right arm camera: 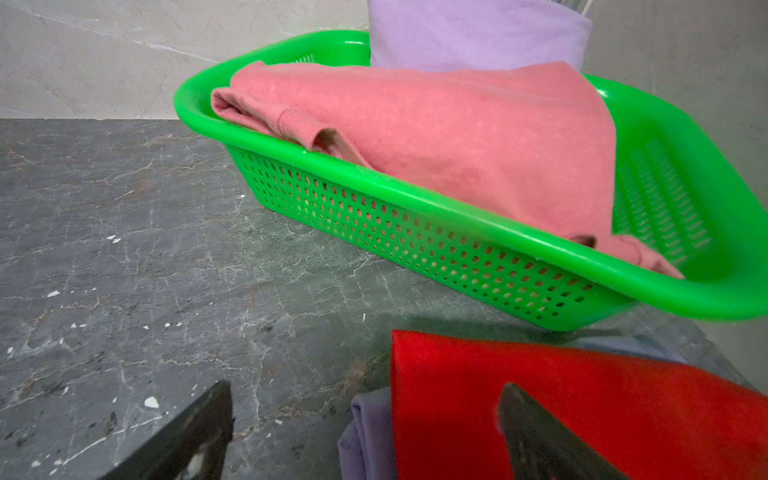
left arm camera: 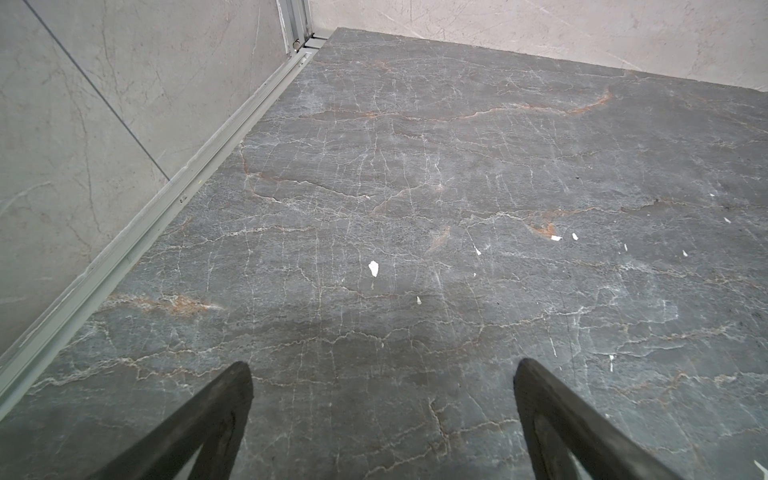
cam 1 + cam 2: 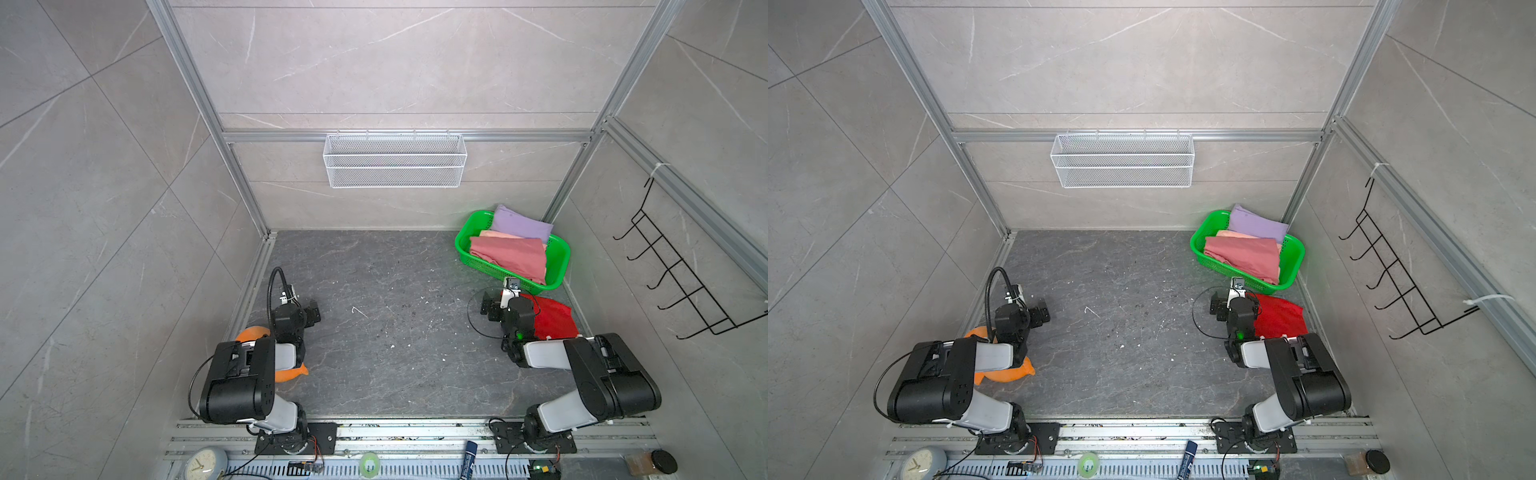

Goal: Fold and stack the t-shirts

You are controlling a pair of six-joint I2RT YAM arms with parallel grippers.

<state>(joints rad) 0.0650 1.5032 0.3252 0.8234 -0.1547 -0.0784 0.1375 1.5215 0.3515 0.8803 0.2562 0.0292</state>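
Right gripper (image 1: 365, 388) — fingers spread, empty — was nearer. Dusty rose t-shirt (image 3: 509, 257) lay in green mesh basket (image 3: 559, 259), just far of it, long axis far-left to near-right. Red t-shirt (image 3: 555, 318) lay folded beside. Left gripper (image 2: 382, 365) released, well apart.

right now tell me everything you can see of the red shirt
The red shirt is bright thin cloth, folded flat with a straight edge, lying on the dark table beside the green basket, not in it. It rests on a lavender cloth that peeks out underneath. The open right gripper hangs over its edge.
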